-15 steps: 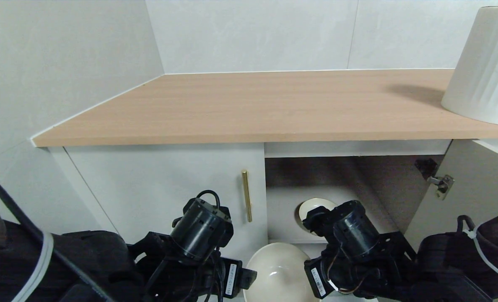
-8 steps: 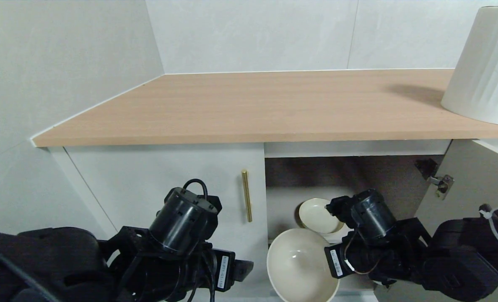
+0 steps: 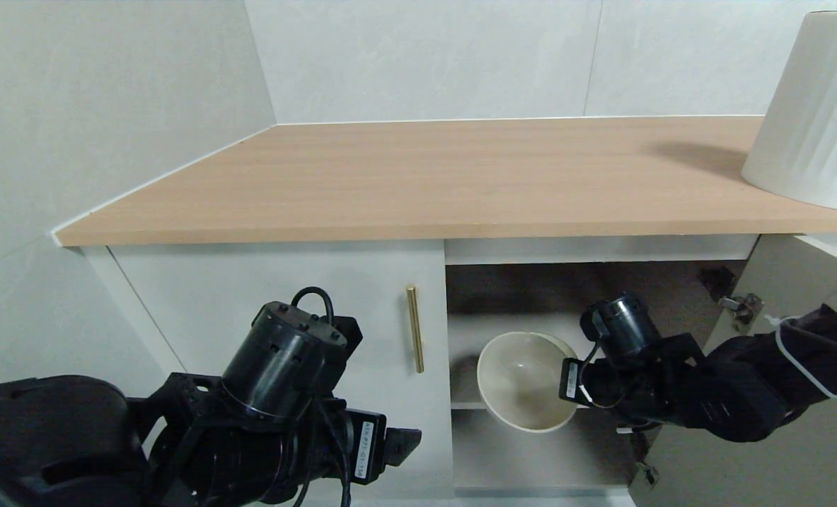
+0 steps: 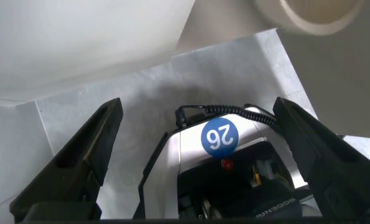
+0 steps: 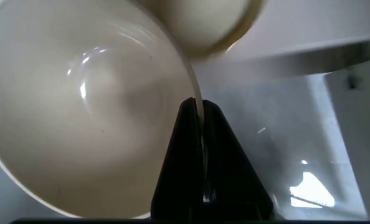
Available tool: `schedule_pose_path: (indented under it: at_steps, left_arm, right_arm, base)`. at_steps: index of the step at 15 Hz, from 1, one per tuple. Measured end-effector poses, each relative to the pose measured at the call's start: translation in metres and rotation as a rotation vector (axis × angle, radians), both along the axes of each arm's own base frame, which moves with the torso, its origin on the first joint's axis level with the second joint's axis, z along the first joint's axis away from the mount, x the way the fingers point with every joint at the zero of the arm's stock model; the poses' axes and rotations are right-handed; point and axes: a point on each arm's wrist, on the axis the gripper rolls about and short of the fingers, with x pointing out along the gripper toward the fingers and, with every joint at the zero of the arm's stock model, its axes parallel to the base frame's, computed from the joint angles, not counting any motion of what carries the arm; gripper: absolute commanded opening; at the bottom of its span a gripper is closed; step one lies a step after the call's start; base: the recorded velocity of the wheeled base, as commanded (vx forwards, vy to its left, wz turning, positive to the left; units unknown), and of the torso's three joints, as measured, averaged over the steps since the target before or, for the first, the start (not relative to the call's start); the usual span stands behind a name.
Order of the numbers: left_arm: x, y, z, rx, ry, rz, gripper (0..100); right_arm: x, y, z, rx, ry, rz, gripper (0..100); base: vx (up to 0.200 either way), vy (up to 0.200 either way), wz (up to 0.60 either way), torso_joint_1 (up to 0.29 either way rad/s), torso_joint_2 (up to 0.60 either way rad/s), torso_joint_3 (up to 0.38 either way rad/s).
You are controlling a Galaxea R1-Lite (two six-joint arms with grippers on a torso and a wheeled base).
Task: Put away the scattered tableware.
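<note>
Where the cabinet [image 3: 277,296] stands open on its right half, my right gripper [image 3: 566,384] holds the bowl [image 3: 521,380] at the mouth of that compartment, about level with the shelf [image 3: 464,405]. From the right wrist, my fingers [image 5: 182,162] are pressed together on the bowl [image 5: 91,112], one inside the rim and one outside. The bowl is tilted, its hollow facing out of the cabinet and upward. It covers part of the shelf edge, so I cannot tell whether it touches the shelf or hangs just before it.

Deeper in the cabinet a smaller dish [image 5: 203,18] sits on the shelf, cut off by the frame; from the head, the bowl hides most of it.

My left gripper [image 3: 397,447] is low before the cabinet's closed left half, below the gold handle [image 3: 414,328]. From its own wrist the left gripper [image 4: 197,109] is spread wide with nothing between the fingers [image 4: 85,162]. A cream round shape [image 4: 316,12] is clipped at that picture's edge; I cannot tell which dish it is.

At the cabinet's right the open door [image 3: 778,422] runs out of frame. On the counter [image 3: 425,176] above, a white ribbed shade [image 3: 813,113] is partly cut off.
</note>
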Motion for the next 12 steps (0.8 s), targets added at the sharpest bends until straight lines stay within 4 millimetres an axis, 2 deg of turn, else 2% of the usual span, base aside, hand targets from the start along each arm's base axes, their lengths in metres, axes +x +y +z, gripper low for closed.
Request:
schedule_pose_path:
  at_steps: [5,12]
  left_arm:
    - [0.0,0.0,0.0,-0.001,-0.001,0.0,100]
    - [0.0,0.0,-0.001,0.003,0.003,0.0,100]
  right_arm:
    - [0.038,-0.003,-0.015,0.046,-0.017,-0.19,0]
    - [0.068,-0.012,-0.025,0.052,-0.045,-0.302,0]
  base:
    - [0.0,0.0,0.0,0.0,0.0,0.0]
    - [0.0,0.0,0.0,0.0,0.0,0.0]
